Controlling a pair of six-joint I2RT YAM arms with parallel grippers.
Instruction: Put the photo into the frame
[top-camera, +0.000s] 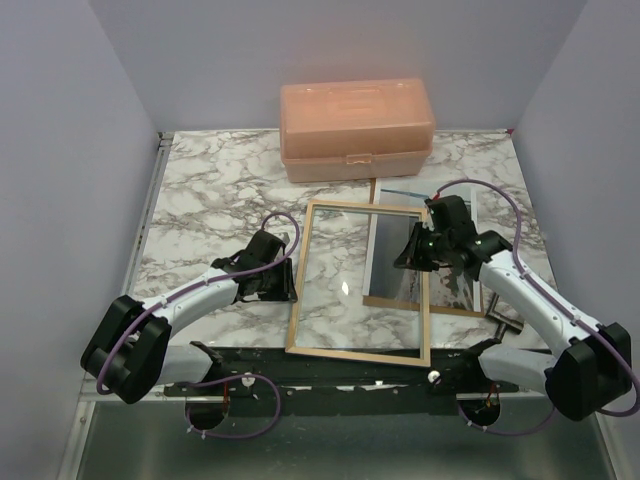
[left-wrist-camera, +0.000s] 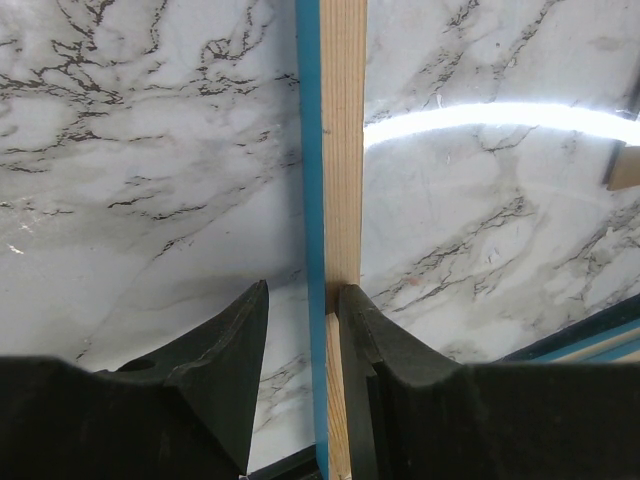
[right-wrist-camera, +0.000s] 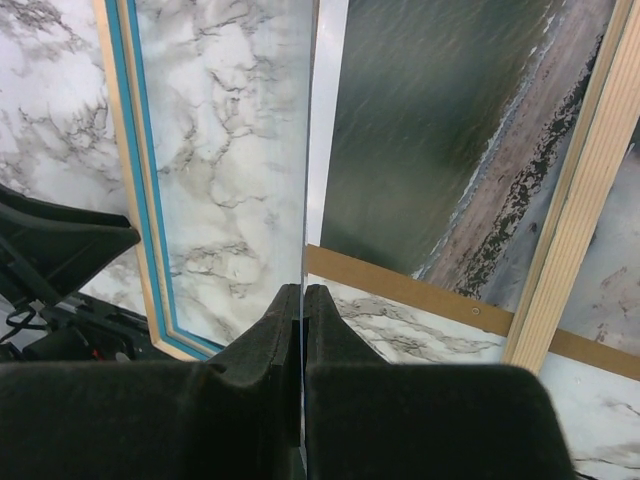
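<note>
The frame (top-camera: 303, 285) lies flat mid-table, light wood side up; its blue edge shows in the left wrist view (left-wrist-camera: 343, 150). My left gripper (top-camera: 278, 278) is open and straddles the frame's left rim (left-wrist-camera: 303, 290): the right finger touches the wood, the left finger stands apart. The photo (top-camera: 392, 250), dark sea scenery with a white border, lies at the frame's right side, partly over a brown backing board (top-camera: 450, 306). My right gripper (top-camera: 415, 252) is shut on a clear sheet's thin edge (right-wrist-camera: 303, 295). The photo's face (right-wrist-camera: 430, 130) shows between that edge and the frame's right rim (right-wrist-camera: 575, 200).
A pink plastic box (top-camera: 357, 128) stands at the back of the marble table (top-camera: 210, 190). A small metal part (top-camera: 505, 318) lies by the right arm. The table's near edge is a dark strip (top-camera: 330, 370).
</note>
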